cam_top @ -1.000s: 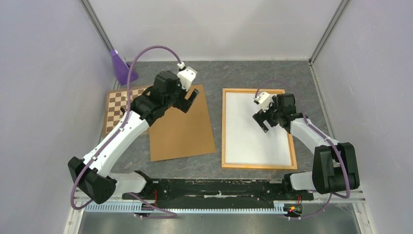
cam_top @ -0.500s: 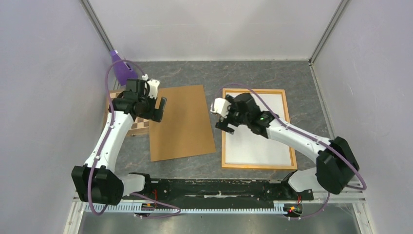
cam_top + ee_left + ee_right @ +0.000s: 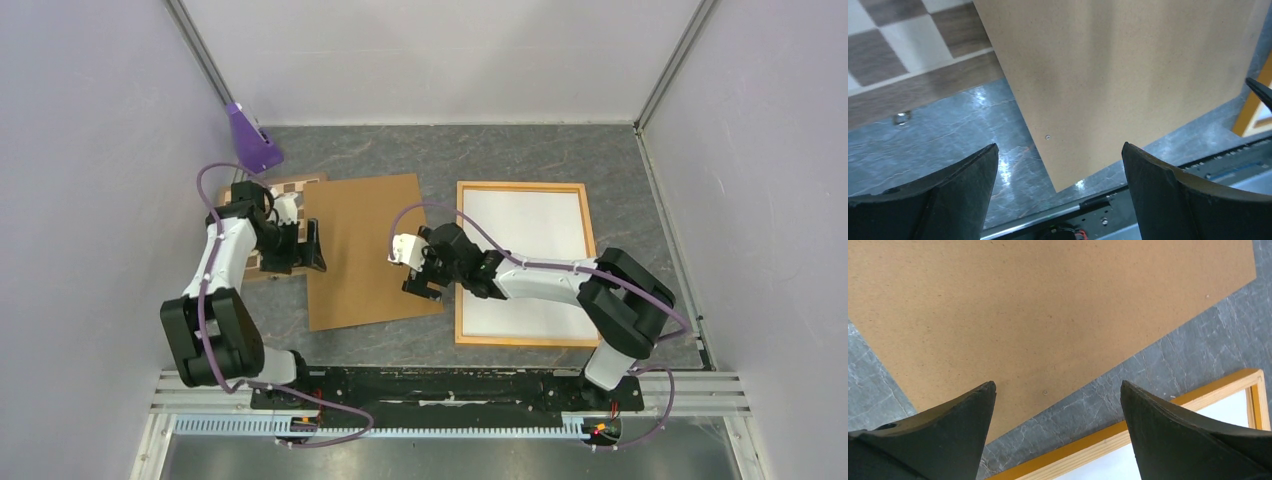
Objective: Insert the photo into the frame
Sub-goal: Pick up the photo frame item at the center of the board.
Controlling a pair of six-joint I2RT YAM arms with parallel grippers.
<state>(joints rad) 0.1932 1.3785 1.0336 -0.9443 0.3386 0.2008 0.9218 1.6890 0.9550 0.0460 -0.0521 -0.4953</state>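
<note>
Top external: left gripper [image 3: 311, 249] and right gripper [image 3: 422, 279] both spread wide, empty, at opposite edges of the brown board [image 3: 370, 250] between them, seemingly to lift it; frame [image 3: 520, 186] just behind the right one, white sheet [image 3: 525, 250] inside, perhaps the photo face down; next, pinching both edges evenly.

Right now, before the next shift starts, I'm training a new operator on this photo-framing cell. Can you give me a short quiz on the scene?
1. True or false: the brown board lies inside the frame.
2. Which is nearer the chessboard: A the left end effector, B the right end effector?
3. Fill in: both end effectors are ____.
Key: 1 false, the board lies beside the frame; 2 A; 3 open.
</note>
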